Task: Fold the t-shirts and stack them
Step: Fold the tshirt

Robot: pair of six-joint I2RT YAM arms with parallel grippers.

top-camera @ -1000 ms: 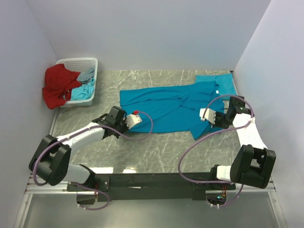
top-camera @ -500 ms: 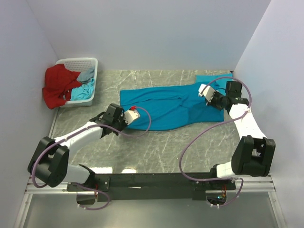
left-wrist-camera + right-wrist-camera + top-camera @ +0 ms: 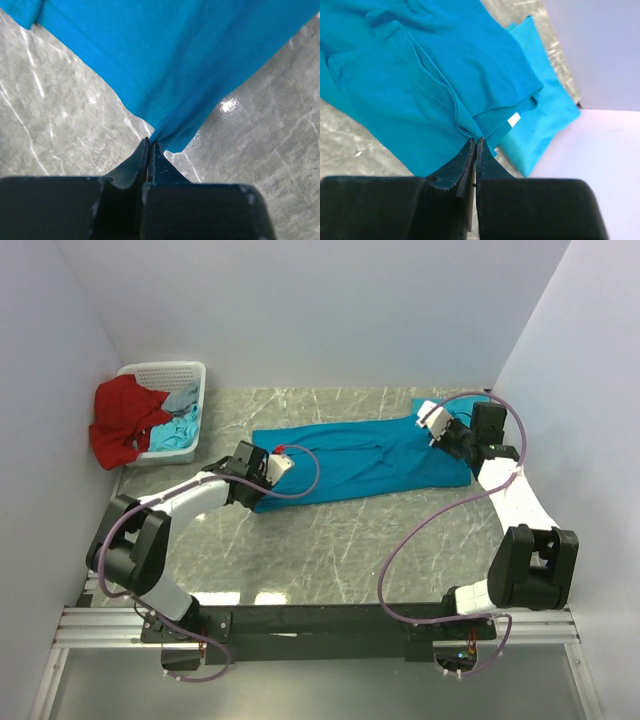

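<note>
One of the teal-blue t-shirts (image 3: 350, 465) lies across the middle of the table as a long band, doubled over lengthwise. My left gripper (image 3: 284, 458) is at its left end, shut on a pinched corner of the cloth (image 3: 165, 90) just above the tabletop, fingertips together (image 3: 151, 142). My right gripper (image 3: 427, 421) is at the shirt's far right end, shut on a fold of a hemmed edge (image 3: 445, 105). A lighter teal cloth (image 3: 545, 125) lies flat under the shirt in the back right corner (image 3: 482, 412).
A white basket (image 3: 165, 368) stands at the back left, with a red garment (image 3: 125, 425) hanging over its side and pale blue cloths inside. Grey marble tabletop (image 3: 330, 540) lies in front of the shirt. The right wall (image 3: 570, 420) is close behind my right arm.
Both grippers carried the shirt's near edge away toward the back. The near flap now is held up toward the far half, so the shirt is a narrower band.
</note>
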